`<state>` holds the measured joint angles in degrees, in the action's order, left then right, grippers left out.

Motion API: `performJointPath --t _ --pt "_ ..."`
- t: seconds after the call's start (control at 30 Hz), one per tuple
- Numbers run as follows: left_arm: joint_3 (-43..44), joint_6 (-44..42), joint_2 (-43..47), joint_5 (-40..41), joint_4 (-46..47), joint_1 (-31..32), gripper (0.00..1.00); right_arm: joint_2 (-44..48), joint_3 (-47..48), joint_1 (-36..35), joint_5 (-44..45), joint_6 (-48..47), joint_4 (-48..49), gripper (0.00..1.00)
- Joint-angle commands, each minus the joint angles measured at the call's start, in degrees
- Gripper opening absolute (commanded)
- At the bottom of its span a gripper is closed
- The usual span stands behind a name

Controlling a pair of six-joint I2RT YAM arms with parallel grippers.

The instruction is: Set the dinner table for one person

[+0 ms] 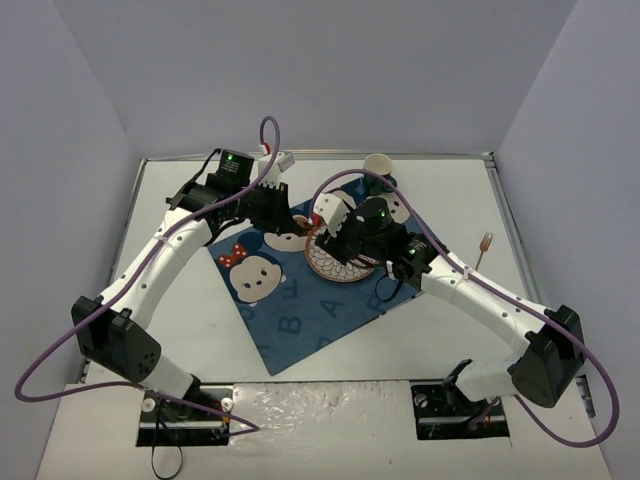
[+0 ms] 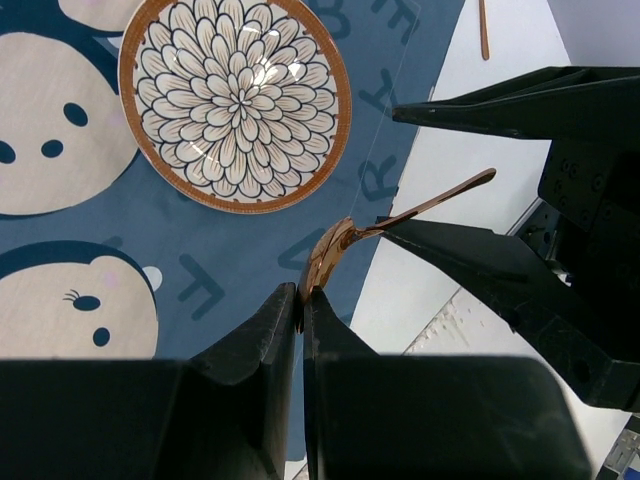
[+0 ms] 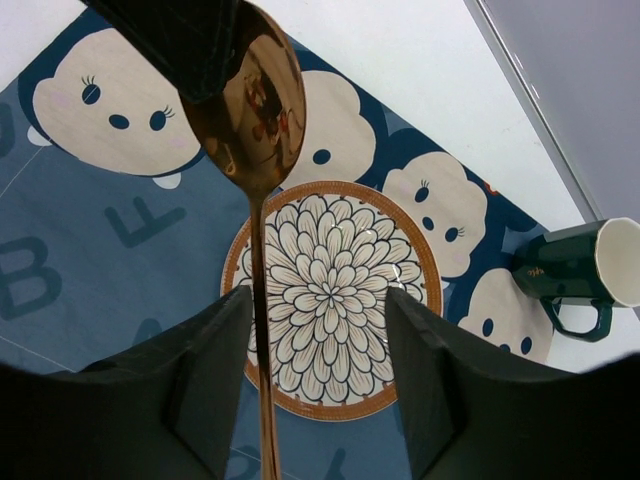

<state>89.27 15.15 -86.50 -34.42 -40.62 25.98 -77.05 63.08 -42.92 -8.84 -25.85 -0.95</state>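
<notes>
From above, the dinner table (image 1: 450, 200) is seen spread beneath both arms, the placemat (image 1: 300, 310) laid cornerwise on it. In the left wrist view, the spoon (image 2: 440, 198) is pinched by its bowl in the left gripper (image 2: 302, 300), handle pointed away at the right gripper (image 2: 392, 168). In the right wrist view, that handle is flanked lengthwise by spread fingers, above the plate (image 3: 330, 250).

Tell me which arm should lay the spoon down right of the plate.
Right. The right gripper straddles the copper spoon handle with open jaws; the left gripper pinches only the bowl, an awkward hold for placing.
</notes>
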Motion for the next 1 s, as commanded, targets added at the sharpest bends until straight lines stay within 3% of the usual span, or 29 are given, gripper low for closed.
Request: performJointPath --t 0.0,0.33,0.73,0.87,0.97 --pt "3.71 -0.55 1.51 -0.73 0.80 0.47 0.00 -1.59 3.62 -0.59 -0.11 -1.31 4.46 0.47" --pt "4.87 -1.98 0.54 -1.35 -1.51 0.74 0.00 -3.36 4.17 -0.59 -2.15 -1.65 4.64 0.37" --pt "5.87 -2.32 -2.06 -1.09 -2.98 1.07 0.00 -2.07 3.92 -1.02 -2.42 -1.05 4.73 0.34" --pt "6.76 -2.68 -2.64 -1.09 -3.62 1.27 0.00 -2.25 3.53 -1.01 -2.88 -0.94 4.64 0.26" --pt "7.20 -3.01 -2.86 -0.79 -4.12 1.32 0.00 -2.17 3.35 -0.99 -3.32 -0.82 4.69 0.13"
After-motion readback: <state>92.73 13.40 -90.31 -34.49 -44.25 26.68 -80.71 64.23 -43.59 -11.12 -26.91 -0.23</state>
